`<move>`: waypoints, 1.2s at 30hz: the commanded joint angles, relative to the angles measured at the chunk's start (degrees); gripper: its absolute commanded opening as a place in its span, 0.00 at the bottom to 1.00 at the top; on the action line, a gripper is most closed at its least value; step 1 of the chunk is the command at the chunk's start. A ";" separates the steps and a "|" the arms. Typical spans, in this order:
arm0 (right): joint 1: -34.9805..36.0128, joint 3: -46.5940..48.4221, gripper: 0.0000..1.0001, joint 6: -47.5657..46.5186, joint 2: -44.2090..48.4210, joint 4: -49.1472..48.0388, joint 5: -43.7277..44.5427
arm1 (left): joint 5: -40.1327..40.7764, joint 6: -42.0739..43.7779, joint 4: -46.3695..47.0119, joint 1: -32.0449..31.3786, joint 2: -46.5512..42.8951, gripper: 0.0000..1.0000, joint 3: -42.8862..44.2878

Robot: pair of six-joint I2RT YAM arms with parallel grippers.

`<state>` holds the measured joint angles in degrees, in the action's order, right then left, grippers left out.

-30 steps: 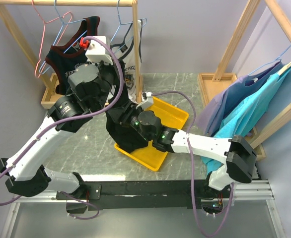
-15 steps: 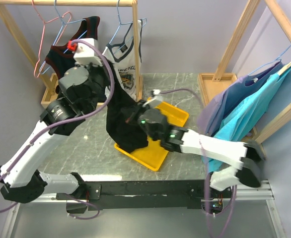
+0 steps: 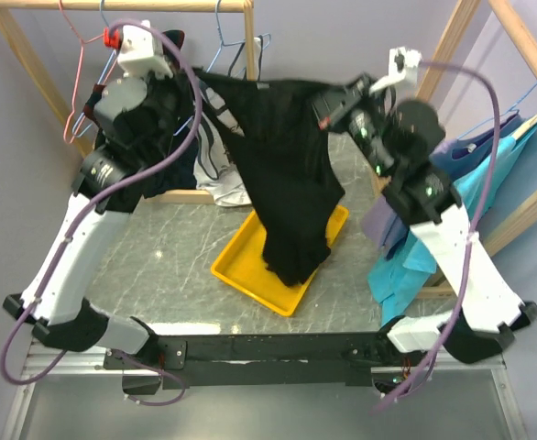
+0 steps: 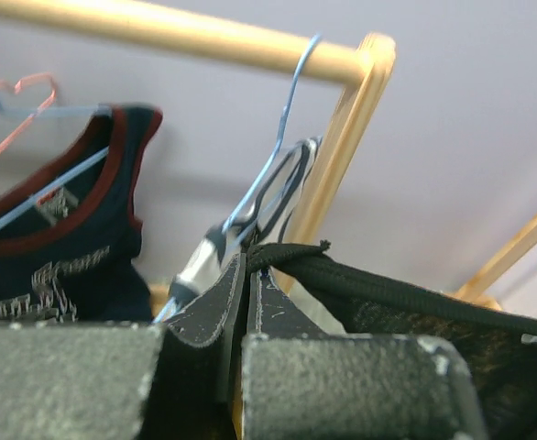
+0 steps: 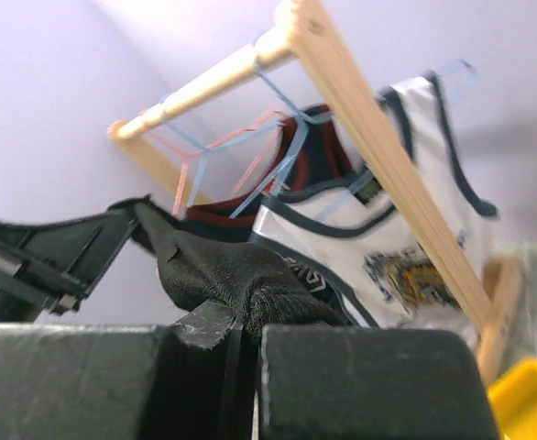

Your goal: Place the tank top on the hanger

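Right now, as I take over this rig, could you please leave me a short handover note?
Left claw: shut on one strap of the tank top.
Right claw: shut on its other shoulder.
Tank top: stretched in the air between both arms, hem hanging over the yellow tray.
Pink-red wire hanger: bare on the wooden rail, far left.
Done: top lifted and spread.
Left: thread it onto the hanger.

There is one black tank top (image 3: 287, 156) and one yellow tray (image 3: 236, 270). Behind the left gripper (image 4: 243, 275) hang one pink-red hanger (image 4: 19, 131), two light blue hangers (image 4: 280, 137) and two jerseys (image 4: 58, 266). Beside the right gripper (image 5: 241, 325) hang one blue hanger (image 3: 516, 103) and two blue shirts (image 3: 470, 183).
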<state>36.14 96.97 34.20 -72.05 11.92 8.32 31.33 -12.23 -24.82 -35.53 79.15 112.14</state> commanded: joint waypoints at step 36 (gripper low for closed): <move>7.28 -60.58 0.13 6.85 4.38 -1.55 -24.23 | -17.89 -32.95 5.39 0.90 -24.05 0.02 -76.19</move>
<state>42.48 34.44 43.27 -66.96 12.43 -19.55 13.54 -43.29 -23.16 -34.85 54.11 35.88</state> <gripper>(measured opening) 0.042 0.031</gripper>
